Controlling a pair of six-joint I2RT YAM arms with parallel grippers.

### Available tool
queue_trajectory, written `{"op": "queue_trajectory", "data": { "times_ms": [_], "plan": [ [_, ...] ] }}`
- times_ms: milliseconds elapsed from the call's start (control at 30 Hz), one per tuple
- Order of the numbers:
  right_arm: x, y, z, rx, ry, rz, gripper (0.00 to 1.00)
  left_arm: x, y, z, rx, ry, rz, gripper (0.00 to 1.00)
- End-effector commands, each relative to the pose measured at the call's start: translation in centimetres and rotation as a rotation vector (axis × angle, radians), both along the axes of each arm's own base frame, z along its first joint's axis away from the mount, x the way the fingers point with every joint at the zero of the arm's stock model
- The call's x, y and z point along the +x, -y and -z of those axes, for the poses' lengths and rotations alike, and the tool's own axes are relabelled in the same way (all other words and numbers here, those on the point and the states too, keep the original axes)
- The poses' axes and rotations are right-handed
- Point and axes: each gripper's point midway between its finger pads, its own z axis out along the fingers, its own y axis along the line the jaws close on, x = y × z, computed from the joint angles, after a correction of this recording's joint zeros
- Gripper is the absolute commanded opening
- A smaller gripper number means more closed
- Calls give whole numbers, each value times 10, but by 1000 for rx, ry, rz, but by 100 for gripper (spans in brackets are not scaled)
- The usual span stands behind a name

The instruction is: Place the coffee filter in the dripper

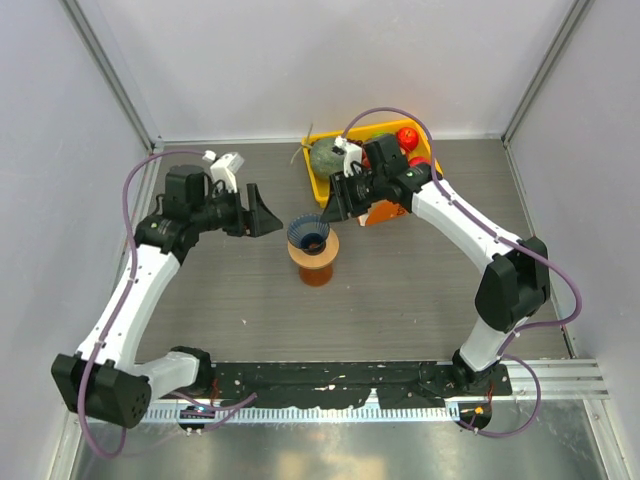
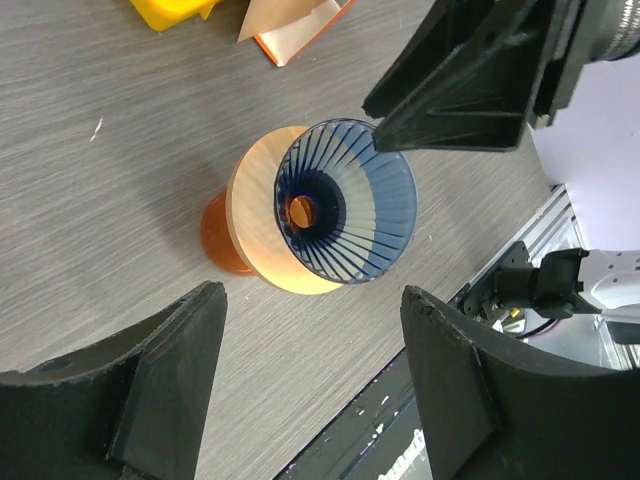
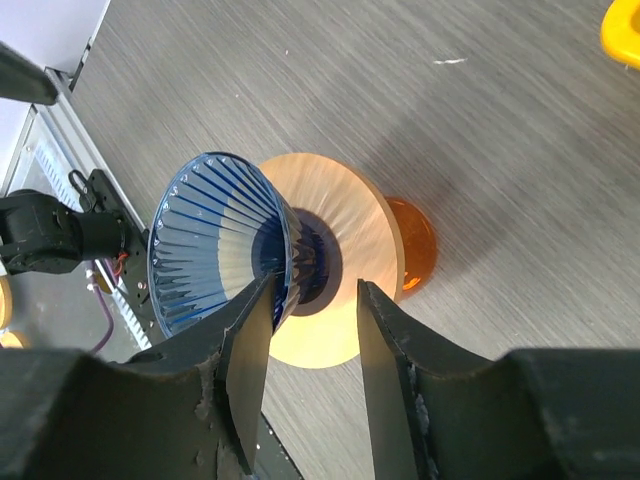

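Note:
The dark blue ribbed dripper (image 1: 308, 232) sits tilted on the orange-brown ring stand (image 1: 316, 265) at mid-table. Its mouth shows empty in the left wrist view (image 2: 345, 200) and in the right wrist view (image 3: 210, 240). No tan coffee filter shows in any view. My left gripper (image 1: 268, 214) is wide open and empty, just left of the dripper (image 2: 312, 292). My right gripper (image 1: 332, 208) is partly open and empty, just behind and right of the dripper, its fingers framing the stand (image 3: 315, 285).
A yellow tray (image 1: 318, 188) at the back holds a green round object (image 1: 326, 157) and a red ball (image 1: 407, 137). An orange-and-white carton (image 1: 385, 212) lies in front of it, under my right arm. Walls enclose the table on three sides.

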Motion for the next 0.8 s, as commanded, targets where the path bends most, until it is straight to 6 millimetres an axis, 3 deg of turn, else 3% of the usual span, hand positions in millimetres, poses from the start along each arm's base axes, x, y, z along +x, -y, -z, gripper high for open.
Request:
{"op": "queue_trajectory", "data": {
  "times_ms": [0, 233, 767],
  "plan": [
    [-14, 0, -24, 47, 35, -37, 44, 11, 15, -8, 8, 41, 51, 71],
    [-16, 1, -18, 36, 21, -41, 37, 27, 26, 13, 45, -19, 47, 55],
    [-18, 6, -17, 13, 18, -36, 31, 35, 47, 32, 87, -59, 79, 45]
  ]
}}
